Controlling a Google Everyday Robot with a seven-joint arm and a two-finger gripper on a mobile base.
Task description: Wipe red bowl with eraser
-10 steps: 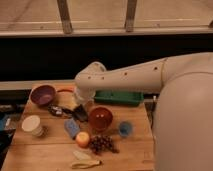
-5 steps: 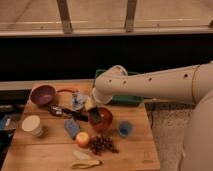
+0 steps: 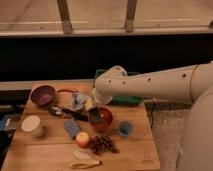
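The red bowl [image 3: 103,120] sits on the wooden table [image 3: 50,150], right of centre. My gripper [image 3: 93,113] hangs from the white arm that reaches in from the right, and it is over the bowl's left rim. It is shut on the eraser [image 3: 95,118], a small dark block that points down into the left side of the bowl. The arm's wrist hides the part of the table behind the bowl.
A purple bowl [image 3: 42,94] stands at the back left and a white cup [image 3: 31,125] at the left. A long black-handled tool [image 3: 69,112] and a blue-grey pad [image 3: 72,128] lie left of the red bowl. An apple [image 3: 82,139], grapes [image 3: 102,144], a banana [image 3: 85,161] and a small blue cup [image 3: 125,129] are nearby, with a green tray [image 3: 122,99] behind.
The arm has swung right. The gripper with the eraser has moved from left of the red bowl to over its left rim.
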